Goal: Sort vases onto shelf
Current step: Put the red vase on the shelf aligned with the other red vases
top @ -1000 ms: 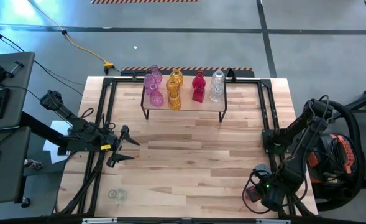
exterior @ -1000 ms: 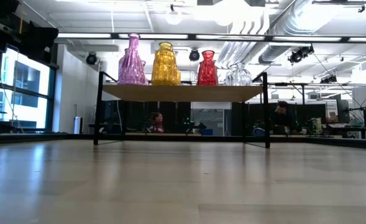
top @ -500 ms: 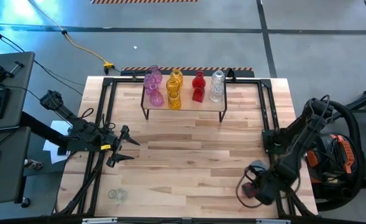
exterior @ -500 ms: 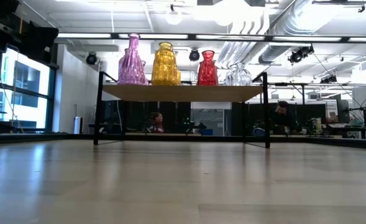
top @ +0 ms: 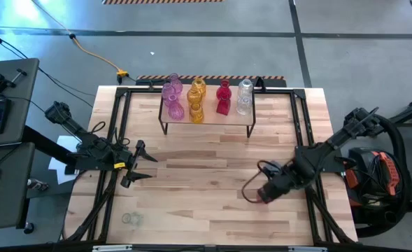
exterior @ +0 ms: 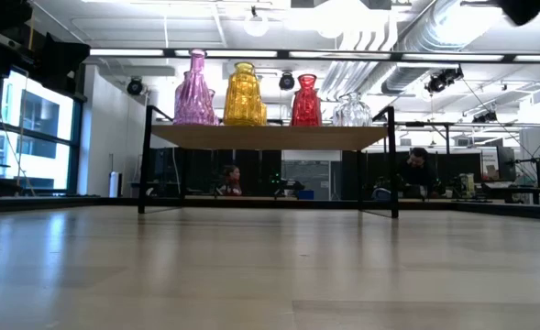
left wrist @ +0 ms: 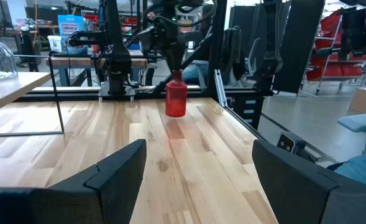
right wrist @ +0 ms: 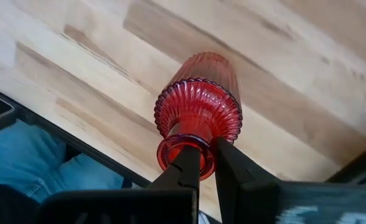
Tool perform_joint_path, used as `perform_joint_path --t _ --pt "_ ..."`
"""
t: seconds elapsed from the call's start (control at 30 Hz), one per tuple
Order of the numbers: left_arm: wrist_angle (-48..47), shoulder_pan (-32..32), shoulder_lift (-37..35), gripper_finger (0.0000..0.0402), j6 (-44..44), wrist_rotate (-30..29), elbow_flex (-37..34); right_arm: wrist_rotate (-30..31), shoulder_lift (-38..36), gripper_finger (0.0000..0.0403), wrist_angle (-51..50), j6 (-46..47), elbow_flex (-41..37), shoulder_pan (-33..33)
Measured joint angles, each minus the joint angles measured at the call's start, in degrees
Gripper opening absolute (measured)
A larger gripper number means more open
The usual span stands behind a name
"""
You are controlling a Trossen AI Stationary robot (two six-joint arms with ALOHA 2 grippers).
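The right arm reaches in from the table's (top: 212, 168) right edge, bent at the elbow, with its wrist low over the right half of the tabletop. The right gripper (right wrist: 206, 163) is clamped on the rim of a red vase (right wrist: 198, 115). The left arm waits at the table's left edge, the left gripper (top: 144, 162) spread wide and empty, pointing across the tabletop.
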Motion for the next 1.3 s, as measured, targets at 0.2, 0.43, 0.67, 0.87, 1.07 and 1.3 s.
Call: perform_joint_path --t 0.2,0.43,0.67,0.87,1.07,1.3 --pt "-0.1 0.0 0.0 0.0284 0.0 -0.1 0.0 -2.0 -0.1 0.0002 -0.2 -11.7 2.1 -8.9" --pt "-0.3 0.0 0.0 0.0284 0.0 -0.1 0.0 -1.0 -0.1 0.0002 -5.8 -23.8 9.5 -19.0" --pt "-0.3 0.0 0.0 0.0284 -0.1 -0.1 0.0 0.9 0.0 0.0002 -10.6 -35.6 17.7 -29.6" --pt "-0.3 0.0 0.0 0.0284 -1.5 -0.1 0.0 1.0 1.7 0.0002 -11.3 -43.7 24.8 -37.0" --pt "-0.4 0.0 0.0 0.0284 -2.7 -0.1 0.0 0.2 7.9 0.0002 -12.9 -52.2 35.4 -41.8" --pt "-0.4 0.0 0.0 0.0284 -4.7 -0.1 0.0 0.0 19.2 0.0002 -24.5 -59.2 53.4 -45.3"
